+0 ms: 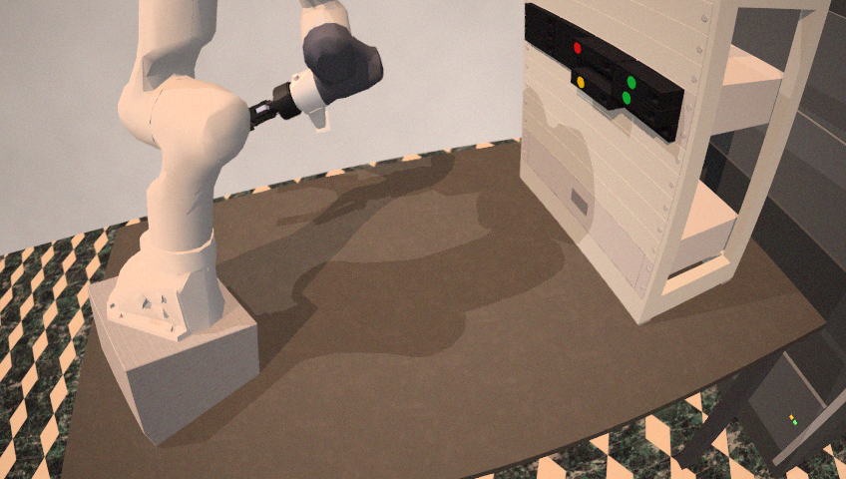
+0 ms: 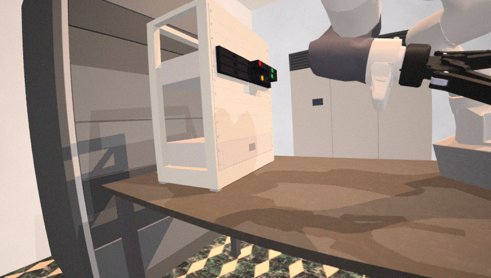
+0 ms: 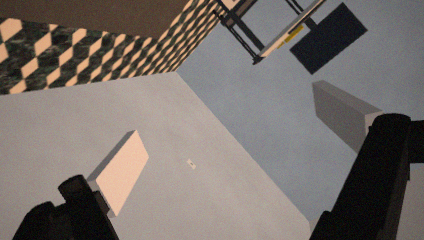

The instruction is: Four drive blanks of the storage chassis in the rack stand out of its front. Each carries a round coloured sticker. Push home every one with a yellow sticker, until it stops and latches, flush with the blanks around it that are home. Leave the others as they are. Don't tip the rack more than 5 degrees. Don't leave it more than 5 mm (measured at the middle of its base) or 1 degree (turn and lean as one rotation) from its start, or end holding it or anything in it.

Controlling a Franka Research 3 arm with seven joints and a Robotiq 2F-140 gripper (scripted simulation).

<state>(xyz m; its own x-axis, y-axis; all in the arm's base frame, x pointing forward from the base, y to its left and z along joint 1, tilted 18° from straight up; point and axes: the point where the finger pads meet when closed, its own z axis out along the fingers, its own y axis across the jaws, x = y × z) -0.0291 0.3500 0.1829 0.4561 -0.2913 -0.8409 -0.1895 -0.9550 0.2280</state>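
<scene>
Brown worktop [image 1: 385,296] [image 2: 310,193] bears the rack [image 1: 611,266] [image 2: 212,137]; jaws [image 1: 251,117], well apart from it, stand released, presumably for repositioning.

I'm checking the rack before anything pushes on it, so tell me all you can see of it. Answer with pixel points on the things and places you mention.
The rack [image 1: 643,284] [image 2: 211,137] is cream, metal-looking and open-sided, with a riveted front of slatted panels and light boxes inside. It stands upright on small feet on the brown table. Black blanks cross its front, some jutting out. The gripper is clear of it.
</scene>
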